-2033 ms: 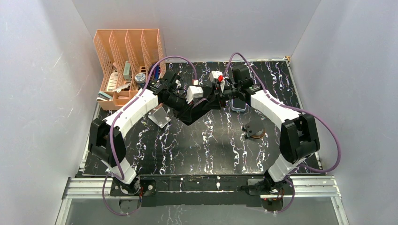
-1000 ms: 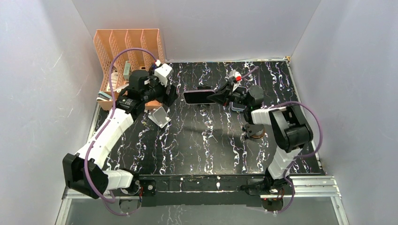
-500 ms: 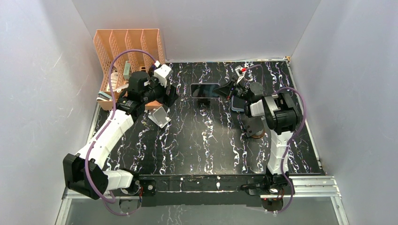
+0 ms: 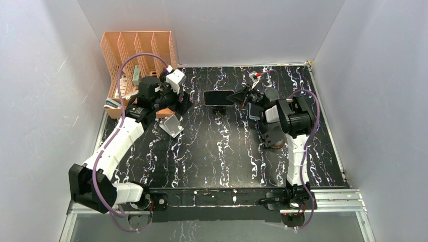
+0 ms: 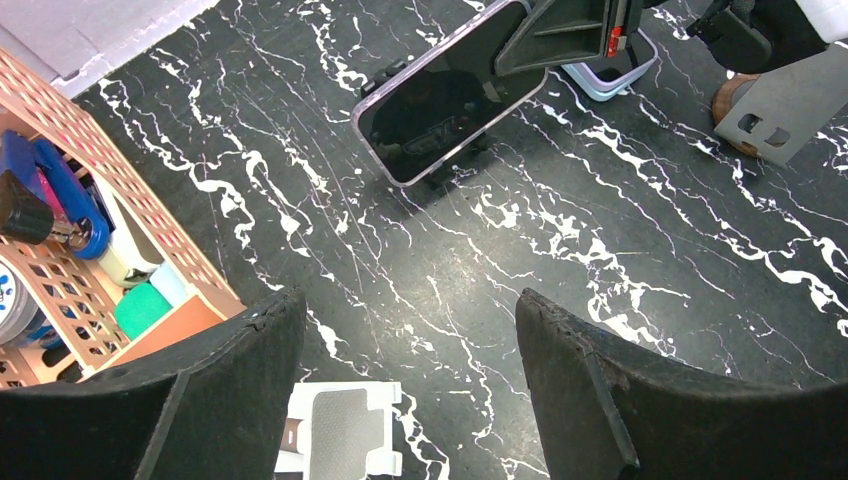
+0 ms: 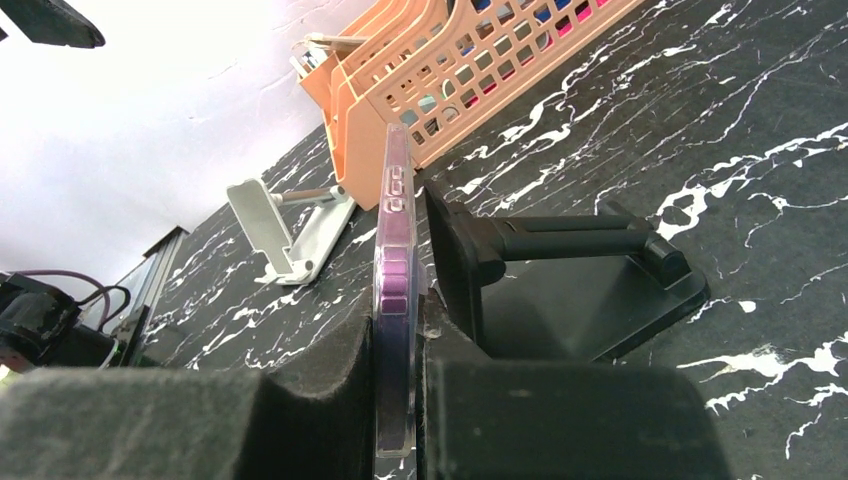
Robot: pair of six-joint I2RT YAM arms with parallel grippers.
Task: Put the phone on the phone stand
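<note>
The phone (image 4: 218,97), dark-screened in a clear case with a purple rim, is held above the back middle of the table. My right gripper (image 4: 241,97) is shut on its right end; the right wrist view shows the phone (image 6: 395,260) edge-on, clamped in the right gripper (image 6: 397,400). The black phone stand (image 6: 560,280) is directly behind it, its back plate close against the phone. My left gripper (image 4: 182,102) hangs open to the left with nothing in it. In its wrist view the left gripper (image 5: 410,330) looks toward the phone (image 5: 450,95).
A white folding stand (image 4: 171,125) lies under the left gripper. An orange desk organizer (image 4: 136,65) with small items fills the back left corner. A second phone in a pale blue case (image 4: 256,112) and a round dark object (image 4: 275,138) lie by the right arm.
The left arm let go of the phone and withdrew to the left. The right gripper carried the phone a little back and right, levelling it by the black stand, as its arm folded up.
</note>
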